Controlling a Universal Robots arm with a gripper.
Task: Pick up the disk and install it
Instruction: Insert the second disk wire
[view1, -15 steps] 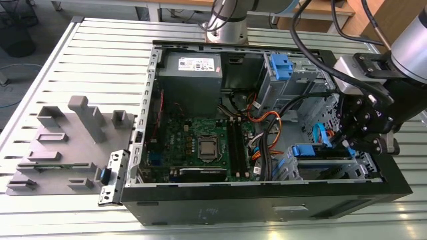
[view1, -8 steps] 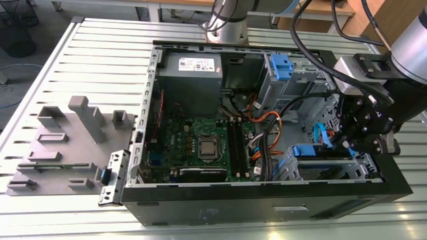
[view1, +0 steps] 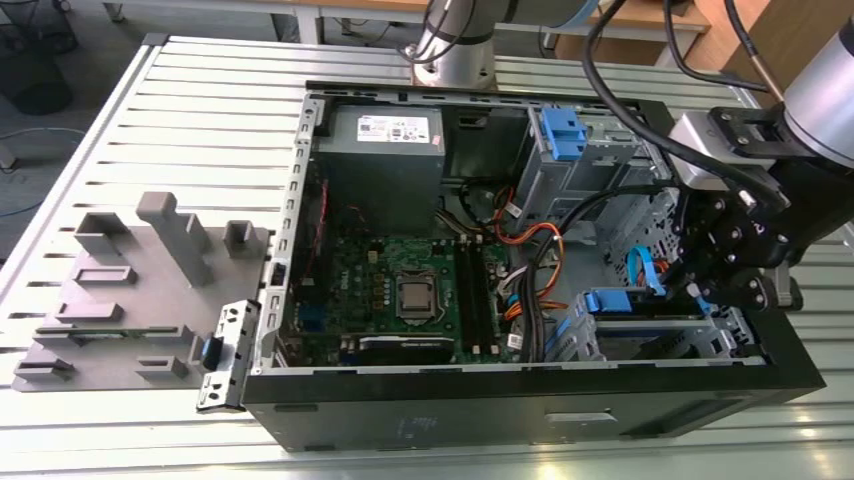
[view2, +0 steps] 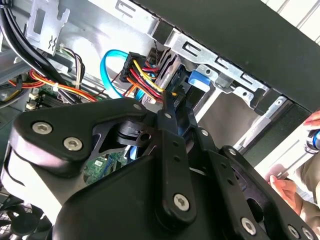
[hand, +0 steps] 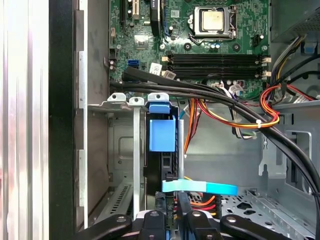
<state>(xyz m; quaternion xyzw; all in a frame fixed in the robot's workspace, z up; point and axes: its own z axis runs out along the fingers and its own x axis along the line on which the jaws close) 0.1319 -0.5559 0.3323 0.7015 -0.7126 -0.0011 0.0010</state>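
**Disk (hand: 162, 145): in bay, seating unconfirmed**

Pincer (hand: 171, 220) at its end; mostly closed. Disk stands edgewise in the drive bay (hand: 120, 145) at a corner of the open computer case (view1: 534, 410). Pick-up apparently done; seating unverified.

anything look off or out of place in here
Nothing looks damaged or spilled. The odd thing is a person's hand well outside the open black computer case, away from the black pincer. A thick black cable bundle also runs past the end of the grey metal drive cage holding the disk in its blue plastic carrier.
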